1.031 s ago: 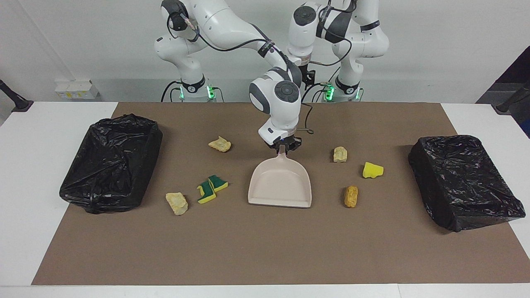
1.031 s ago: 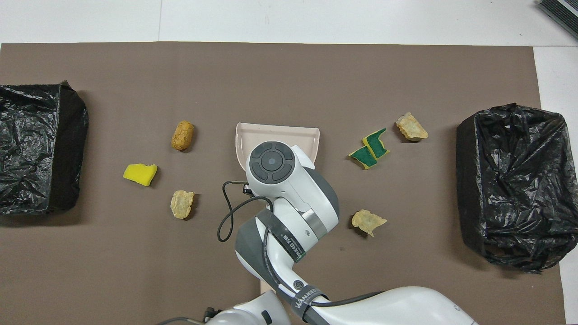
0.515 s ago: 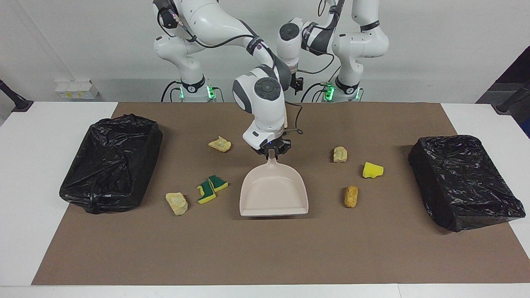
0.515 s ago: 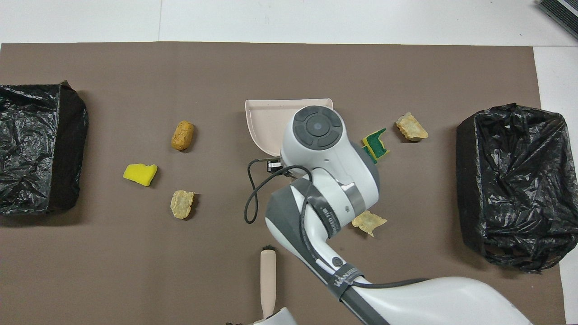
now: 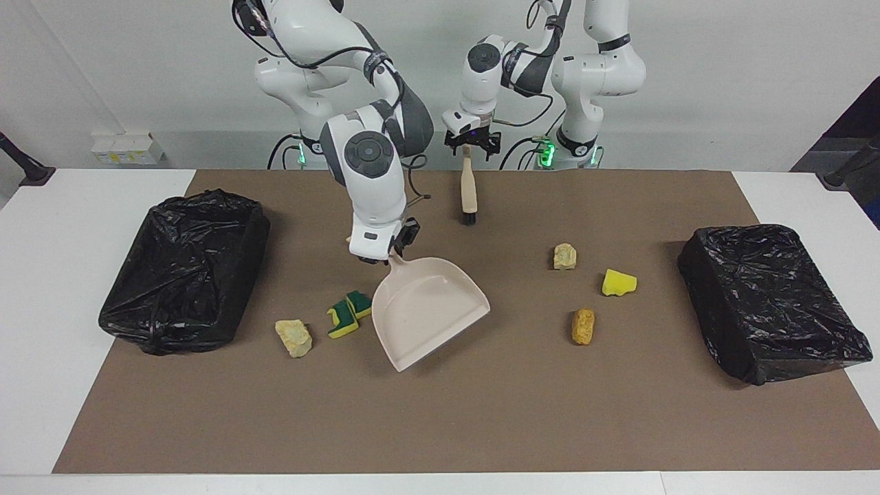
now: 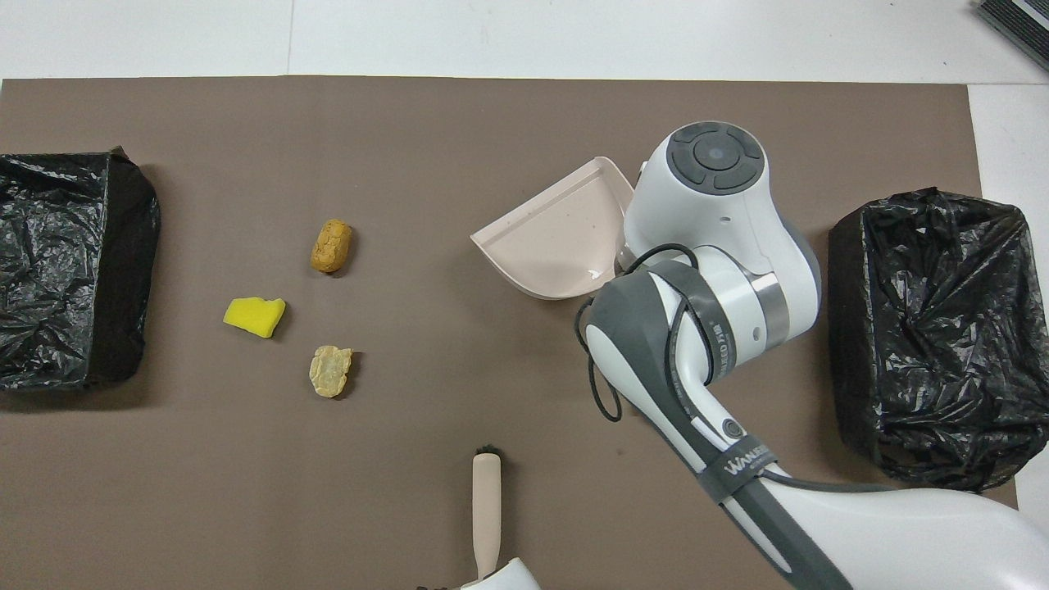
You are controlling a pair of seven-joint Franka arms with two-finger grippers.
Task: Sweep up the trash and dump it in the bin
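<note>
My right gripper (image 5: 392, 256) is shut on the handle of the beige dustpan (image 5: 430, 309) (image 6: 557, 242). The pan is turned askew and sits right beside two green-and-yellow trash scraps (image 5: 350, 313), with a pale beige scrap (image 5: 294, 337) a little farther toward the right arm's end. Toward the left arm's end lie a beige scrap (image 5: 564, 256) (image 6: 330, 370), a yellow one (image 5: 619, 282) (image 6: 255, 316) and a tan-orange one (image 5: 583, 326) (image 6: 331, 245). The brush (image 5: 469, 196) (image 6: 486, 508) lies close to the robots. My left gripper (image 5: 469, 146) is open over its handle end.
A bin lined with a black bag (image 5: 182, 268) (image 6: 934, 336) stands at the right arm's end of the brown mat (image 5: 440, 426). A second bin (image 5: 770, 302) (image 6: 70, 270) stands at the left arm's end. In the overhead view the right arm covers the scraps near the pan.
The right gripper has carried the dustpan toward the right arm's end and turned it askew. The left gripper has moved over the brush's handle. The brush itself has stayed put.
</note>
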